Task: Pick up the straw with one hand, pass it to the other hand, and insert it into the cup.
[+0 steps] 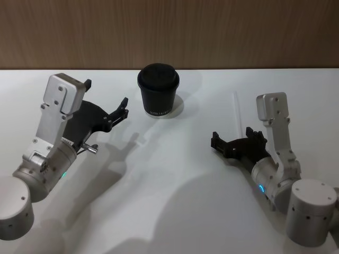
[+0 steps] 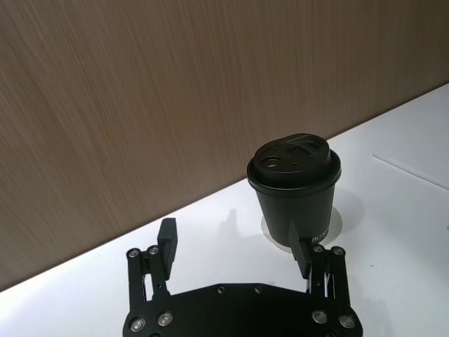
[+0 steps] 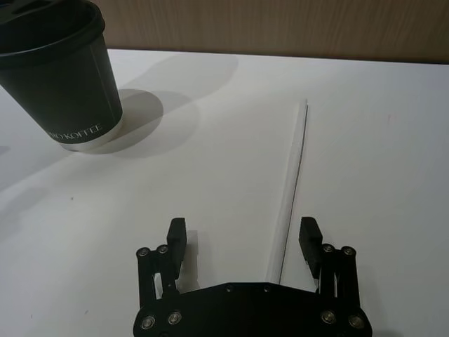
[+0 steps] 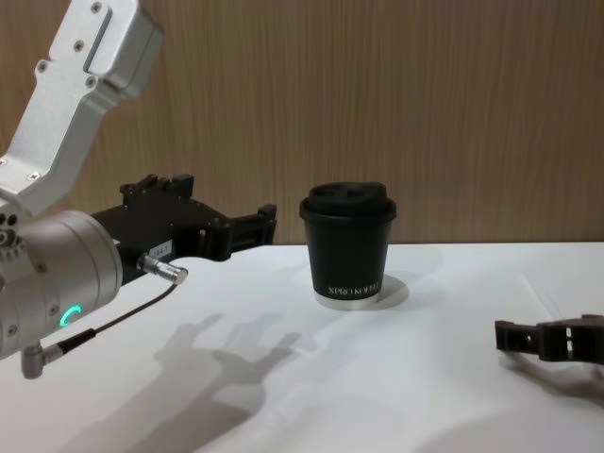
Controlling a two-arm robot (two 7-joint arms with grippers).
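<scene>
Right wrist view: thin white plastic straw (image 3: 291,189), flat on white surface (image 3: 393,140), one end between wide-open jaws of right gripper (image 3: 243,232). Likely light, slick, crushable; take mid-length, gently. Nearby, small black lidded cup (image 3: 63,77); left gripper (image 1: 106,95) raised, jaws wide.

Looks like a lab or demo room
Plain white tabletop (image 1: 175,174) running up to a brown wood-grain wall panel (image 1: 169,32), like a test bench
</scene>
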